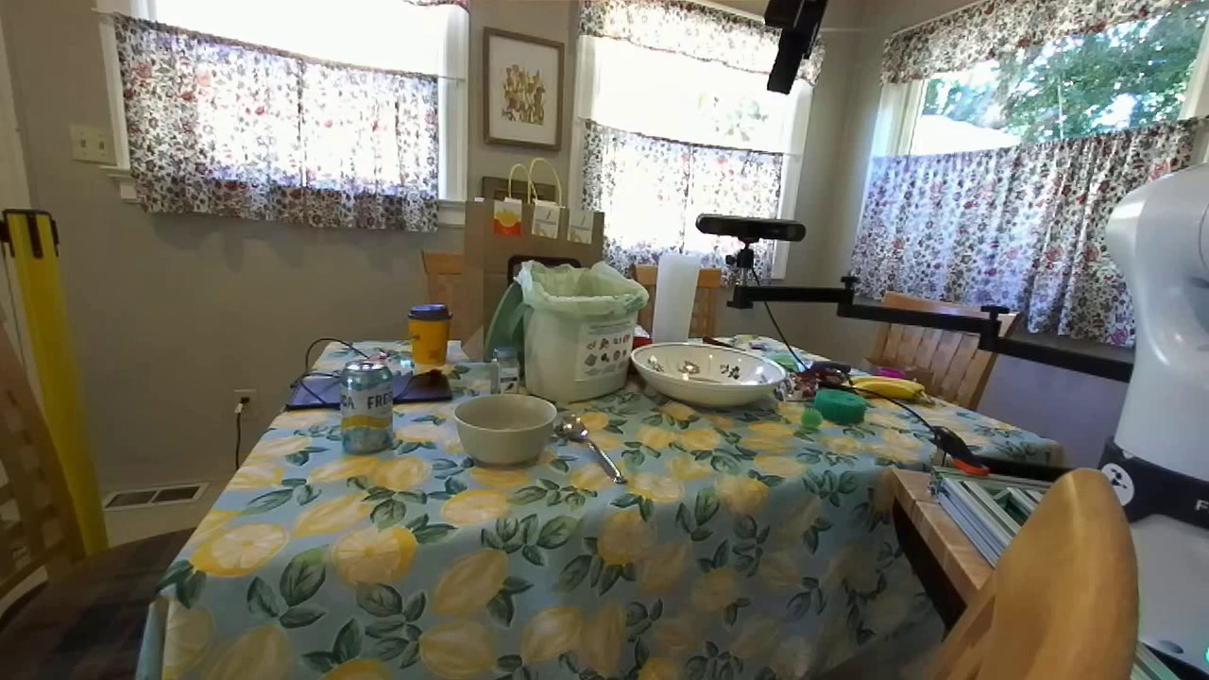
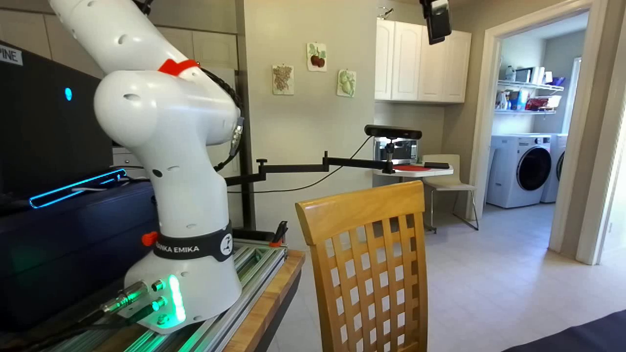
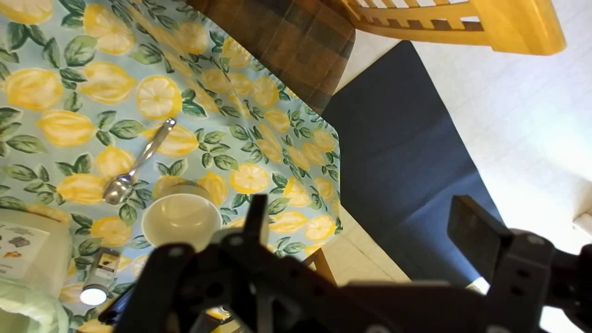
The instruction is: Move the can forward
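Observation:
The can (image 1: pixel 366 406) is a silver-grey and pale blue drink can. It stands upright on the lemon-print tablecloth, left of the grey bowl (image 1: pixel 505 430) in an exterior view. In the wrist view a pale edge behind the left finger may be the can; the finger hides the rest. My gripper (image 3: pixel 360 217) is open with nothing between its fingers. It hangs high above the table, apart from the can. Part of it shows at the top of both exterior views, as a dark shape (image 1: pixel 796 47) and again there (image 2: pixel 437 22).
A spoon (image 1: pixel 593 449) lies beside the bowl. Behind are a lined white bin (image 1: pixel 581 349), a small bottle (image 1: pixel 505 371), a yellow cup (image 1: pixel 430 335) and a wide patterned bowl (image 1: pixel 708 376). A camera on a black arm (image 1: pixel 803 296) reaches over the table. A chair (image 2: pixel 367 254) stands near the robot base.

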Controlling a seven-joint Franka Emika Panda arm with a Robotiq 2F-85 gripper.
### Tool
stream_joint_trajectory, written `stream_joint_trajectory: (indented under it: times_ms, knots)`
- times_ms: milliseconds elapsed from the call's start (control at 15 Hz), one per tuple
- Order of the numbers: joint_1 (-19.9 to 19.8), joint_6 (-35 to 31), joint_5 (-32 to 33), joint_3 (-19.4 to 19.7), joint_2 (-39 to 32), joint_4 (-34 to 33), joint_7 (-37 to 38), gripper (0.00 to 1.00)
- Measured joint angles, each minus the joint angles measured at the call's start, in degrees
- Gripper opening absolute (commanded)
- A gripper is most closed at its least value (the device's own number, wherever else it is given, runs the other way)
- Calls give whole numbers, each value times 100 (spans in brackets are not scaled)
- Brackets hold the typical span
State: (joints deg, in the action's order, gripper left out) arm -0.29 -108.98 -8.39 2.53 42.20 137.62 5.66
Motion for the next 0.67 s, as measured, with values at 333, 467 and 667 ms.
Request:
stream_joint_trajectory:
  times_ms: [333,467,667]
  knots:
    - [-32,560,-127,-285,142,-20,683,100]
    - [-34,526,-322,-515,102,-32,1104,100]
    - [-51,83,-616,-804,-184,-158,1742,100]
